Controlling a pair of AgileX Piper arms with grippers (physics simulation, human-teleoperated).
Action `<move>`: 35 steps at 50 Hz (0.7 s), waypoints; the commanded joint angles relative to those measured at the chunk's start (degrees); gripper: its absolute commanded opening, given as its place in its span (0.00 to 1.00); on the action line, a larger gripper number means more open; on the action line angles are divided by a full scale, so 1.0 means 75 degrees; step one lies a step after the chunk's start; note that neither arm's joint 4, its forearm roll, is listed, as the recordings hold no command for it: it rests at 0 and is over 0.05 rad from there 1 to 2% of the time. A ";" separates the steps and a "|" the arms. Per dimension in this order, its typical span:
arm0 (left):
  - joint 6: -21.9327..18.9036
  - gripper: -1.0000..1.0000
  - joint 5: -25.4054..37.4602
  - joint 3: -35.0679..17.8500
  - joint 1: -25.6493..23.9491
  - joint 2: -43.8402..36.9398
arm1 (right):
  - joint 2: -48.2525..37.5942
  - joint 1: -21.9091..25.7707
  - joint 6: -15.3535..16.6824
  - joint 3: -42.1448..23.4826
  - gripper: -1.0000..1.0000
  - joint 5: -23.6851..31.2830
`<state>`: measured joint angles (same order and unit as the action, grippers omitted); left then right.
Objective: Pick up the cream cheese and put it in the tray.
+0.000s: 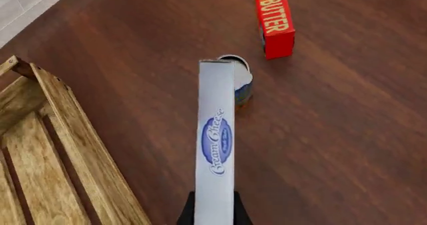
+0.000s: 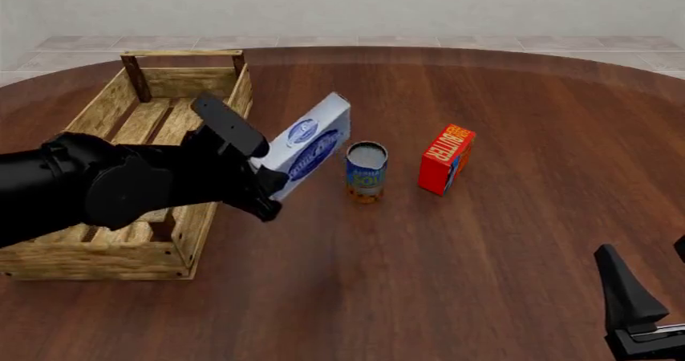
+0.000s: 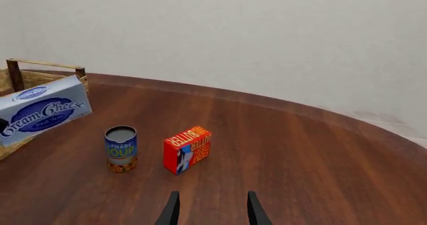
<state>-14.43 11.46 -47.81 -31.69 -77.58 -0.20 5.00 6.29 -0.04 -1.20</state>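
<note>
Here, nearest to me, my right tool point(image 3: 210, 210) sits low at the near right of the desk point(image 2: 428, 281), its two prongs parted with nothing between them, well apart from everything that matters. My left tool point(image 2: 262, 188) does the work: it is clamped on the lower end of the cream cheese point(image 2: 305, 146), and the carton hangs in the air clear of the wood, tilted so its long axis runs up and away from my grip toward the far right. In the left wrist view the carton point(image 1: 215, 140) shows as a narrow white strip running straight out from between my fingers, logo side toward the camera. The relation that counts is sideways: the tray point(image 2: 107, 114) lies just to the left of the carton, its near-side rail point(image 1: 73, 130) right beside my wrist, and the carton's body is over bare desk, not yet over the slats. So I judge the coming move to be a short carry leftward, with the left arm plainly the nearer one. Beyond the carton stands the soup can point(image 2: 366, 172), just to its right, and farther right the butter box point(image 2: 445, 159); both are off the path.
</note>
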 commanded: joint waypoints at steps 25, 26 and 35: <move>0.0238 0.00 0.0838 -0.0739 0.1047 0.0840 | -0.0003 0.0048 0.0092 0.0000 1.00 0.0002; 0.0266 0.00 0.0868 -0.0775 0.1082 0.0856 | -0.0003 0.0049 0.0094 0.0000 1.00 0.0003; 0.0163 0.00 0.0964 -0.0824 0.1504 0.0892 | 0.0022 0.0049 0.0095 0.0004 1.00 0.0013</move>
<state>-12.25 17.67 -52.76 -23.27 -71.83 -0.17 5.34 6.94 -0.04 -1.18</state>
